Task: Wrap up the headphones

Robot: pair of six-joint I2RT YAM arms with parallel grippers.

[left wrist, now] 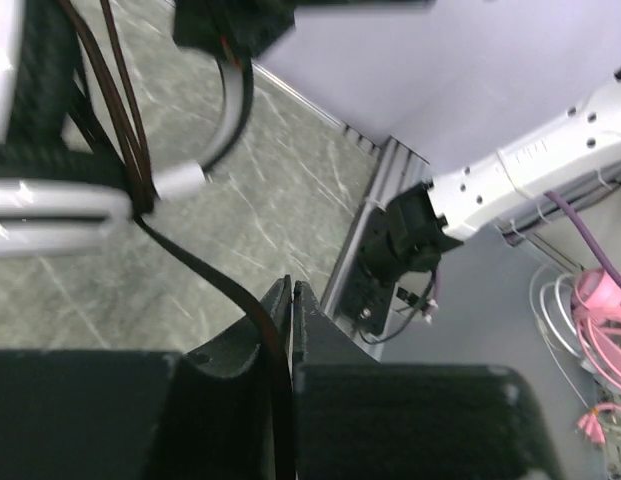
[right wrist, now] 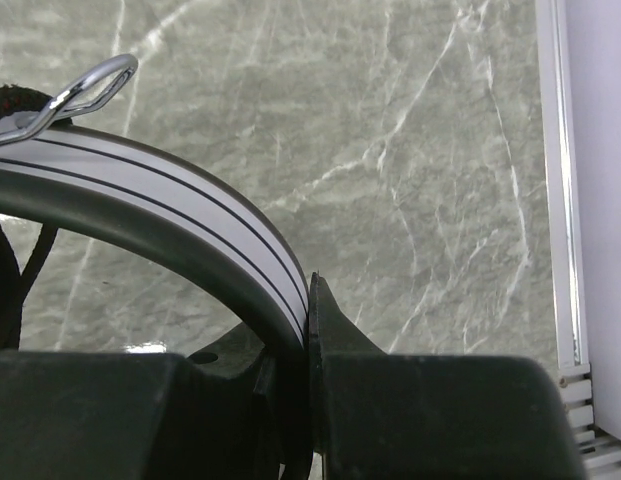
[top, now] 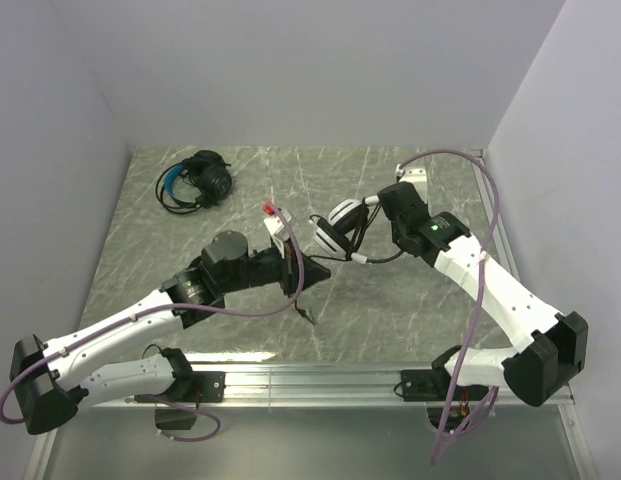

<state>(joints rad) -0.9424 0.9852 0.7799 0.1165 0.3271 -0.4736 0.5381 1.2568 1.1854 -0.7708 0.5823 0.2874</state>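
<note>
White headphones with black ear pads (top: 340,228) are held over the middle of the grey marbled tabletop (top: 410,300); right gripper (right wrist: 308,295) is clamped on their striped white headband (right wrist: 170,195); left gripper (left wrist: 292,292) pinches the thin black cable (left wrist: 190,262); black headphones with a blue headband (top: 197,180) lie far left, well apart.

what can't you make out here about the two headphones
- Top view: black headphones, cable tangle too small to trace.
- Right wrist view: white headphones, ear cups cut off by the left edge.
- Left wrist view: cable, its end runs out of sight inside the left gripper.
</note>
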